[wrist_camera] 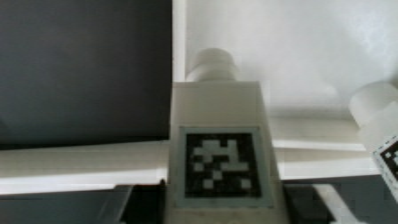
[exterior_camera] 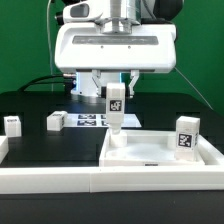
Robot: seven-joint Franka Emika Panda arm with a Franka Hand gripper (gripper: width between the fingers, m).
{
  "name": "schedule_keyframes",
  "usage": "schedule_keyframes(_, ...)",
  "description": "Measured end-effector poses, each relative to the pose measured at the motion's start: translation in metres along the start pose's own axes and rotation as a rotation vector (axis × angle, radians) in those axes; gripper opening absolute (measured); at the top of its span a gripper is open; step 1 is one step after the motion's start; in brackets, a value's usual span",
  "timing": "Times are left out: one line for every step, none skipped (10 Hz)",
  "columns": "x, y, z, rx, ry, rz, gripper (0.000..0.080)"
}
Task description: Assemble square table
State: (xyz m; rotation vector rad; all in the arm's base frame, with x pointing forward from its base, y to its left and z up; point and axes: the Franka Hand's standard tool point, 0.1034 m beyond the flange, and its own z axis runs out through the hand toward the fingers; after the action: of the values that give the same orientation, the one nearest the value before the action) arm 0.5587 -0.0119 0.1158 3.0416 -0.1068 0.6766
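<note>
The gripper (exterior_camera: 116,90) pinches a leg (exterior_camera: 115,112) by its upper part, the jaws pressed against its sides. The leg hangs straight below the fingers, its long axis upright and in line with the gripper. Its tagged face is turned toward the exterior camera.

The top (exterior_camera: 150,152) lies directly under the gripper. The leg's lower end reaches down at the top's far corner, on the exterior view's left. In the wrist view the leg (wrist_camera: 217,150) ends in a narrower round tip over the white top (wrist_camera: 294,50), close beside a rim. Whether that tip is already in a hole cannot be told. The coming move likely depends on keeping the axis plumb over that corner while the leg goes down or turns.

A second leg (exterior_camera: 187,135) stands on the top, well apart from the gripper toward the exterior view's right.

No brand or readable writing shows. The only markings are black-and-white square tags on the legs and on a sheet behind the top.
</note>
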Motion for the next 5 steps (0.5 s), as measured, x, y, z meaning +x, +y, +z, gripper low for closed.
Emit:
schedule_keyframes(0.0010, 0.0029, 0.0005, -0.015, 0.062, -0.005, 0.0291)
schedule_keyframes(0.0038, 0.0055, 0.0010, -0.030, 0.130, -0.010, 0.0291)
schedule_keyframes(0.0039, 0.0072, 0.0047, -0.036, 0.149, -0.013, 0.0291)
schedule_keyframes(0.0047, 0.0059, 0.0081, -0.033, 0.134, -0.013, 0.0291)
schedule_keyframes(0.0104, 0.0035, 0.0078, -0.030, 0.137, -0.015, 0.0291)
